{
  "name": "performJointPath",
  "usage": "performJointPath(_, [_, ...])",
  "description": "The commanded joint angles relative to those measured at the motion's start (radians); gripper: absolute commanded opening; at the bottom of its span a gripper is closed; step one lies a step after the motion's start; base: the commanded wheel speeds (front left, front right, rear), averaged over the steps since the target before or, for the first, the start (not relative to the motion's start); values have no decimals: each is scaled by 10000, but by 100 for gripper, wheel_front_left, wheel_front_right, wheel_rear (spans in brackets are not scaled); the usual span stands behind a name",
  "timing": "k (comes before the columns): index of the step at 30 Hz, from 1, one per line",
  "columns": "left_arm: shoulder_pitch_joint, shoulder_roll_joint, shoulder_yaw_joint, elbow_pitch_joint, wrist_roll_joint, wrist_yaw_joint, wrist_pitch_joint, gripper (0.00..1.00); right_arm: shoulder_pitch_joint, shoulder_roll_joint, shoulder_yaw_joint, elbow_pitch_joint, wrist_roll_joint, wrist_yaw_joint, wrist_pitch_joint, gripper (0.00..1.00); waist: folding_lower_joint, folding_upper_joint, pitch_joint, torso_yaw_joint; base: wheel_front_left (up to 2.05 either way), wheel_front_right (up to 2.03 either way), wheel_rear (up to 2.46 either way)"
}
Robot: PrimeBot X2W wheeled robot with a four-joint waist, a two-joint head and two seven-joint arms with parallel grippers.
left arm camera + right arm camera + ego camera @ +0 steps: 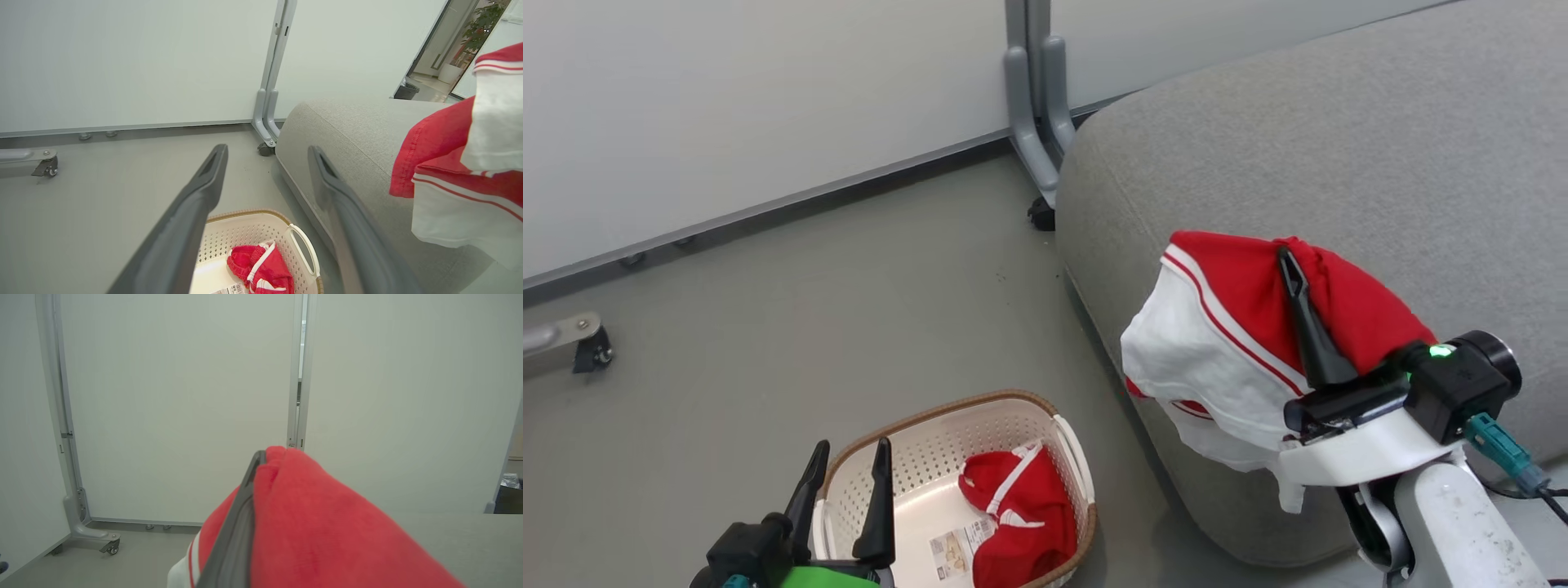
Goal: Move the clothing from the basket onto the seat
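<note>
Right fingers (1298,294) together, clamped on red-white garment (1225,327), hanging over seat (1339,147) near-left edge. Left fingers (880,498) apart, over basket (915,457) on floor (768,286), left of seat. Second garment (1021,514) inside basket, right side.

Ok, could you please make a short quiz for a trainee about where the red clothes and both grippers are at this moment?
1. Fill the gap: the two dark fingers of the left gripper stand ___.
2. True or false: the right gripper is shut on a red and white soft fabric garment.
3. Where does the second red garment with white stripes lie?
A. between the left gripper's fingers
B. in the small cream perforated plastic basket
C. draped over the right gripper

Key: 1 open; 2 true; 3 B.
</note>
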Motion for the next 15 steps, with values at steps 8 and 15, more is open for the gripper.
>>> performJointPath(8, [-462,33,-178,-36,144,-26,-1,100,-200,-81,-448,-223,-160,1,-33,0,0,0,540,-1959,0,0,0])
performJointPath(15, [-759,44,-531,46,305,-26,-1,100,-157,138,-838,-351,-205,-1,-34,0,0,0,842,-2769,0,0,0])
